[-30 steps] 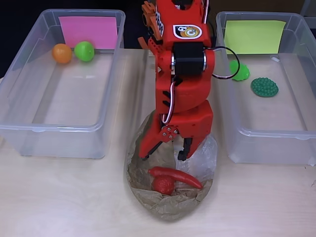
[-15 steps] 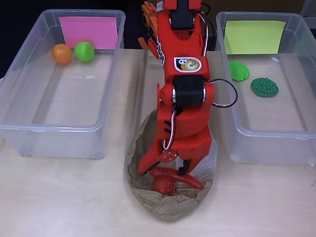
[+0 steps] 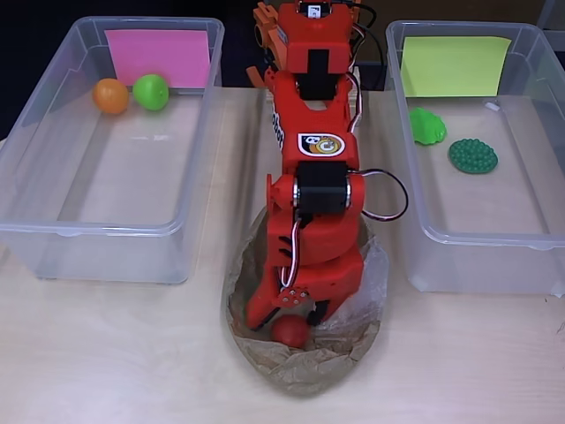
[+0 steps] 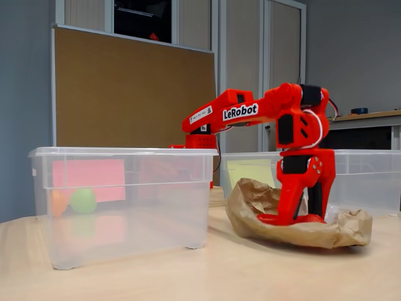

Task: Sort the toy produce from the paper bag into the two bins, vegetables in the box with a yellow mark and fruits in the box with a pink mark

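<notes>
In the overhead view the crumpled paper bag (image 3: 305, 367) lies open at the front centre of the table. My red gripper (image 3: 287, 316) is lowered into it, open, its two fingers spread just above a round red toy (image 3: 290, 332). The long red chili that lay beside it is hidden beneath the gripper. The left bin (image 3: 35, 177) carries a pink mark (image 3: 157, 55) and holds an orange ball (image 3: 111, 95) and a green ball (image 3: 151, 91). The right bin (image 3: 530, 256) carries a yellow mark (image 3: 455, 64) and holds two green vegetables (image 3: 427, 125) (image 3: 472, 155). In the fixed view the gripper (image 4: 301, 216) dips into the bag (image 4: 326, 232).
The arm's base (image 3: 309, 35) stands at the back between the two bins. Bare wooden table (image 3: 115, 353) runs along the front, left and right of the bag. The bin walls stand close on either side of the arm.
The arm has stretched forward and dropped into the bag. The open gripper came down over the chili, which now lies hidden under it. The toys in the bins stayed put.
</notes>
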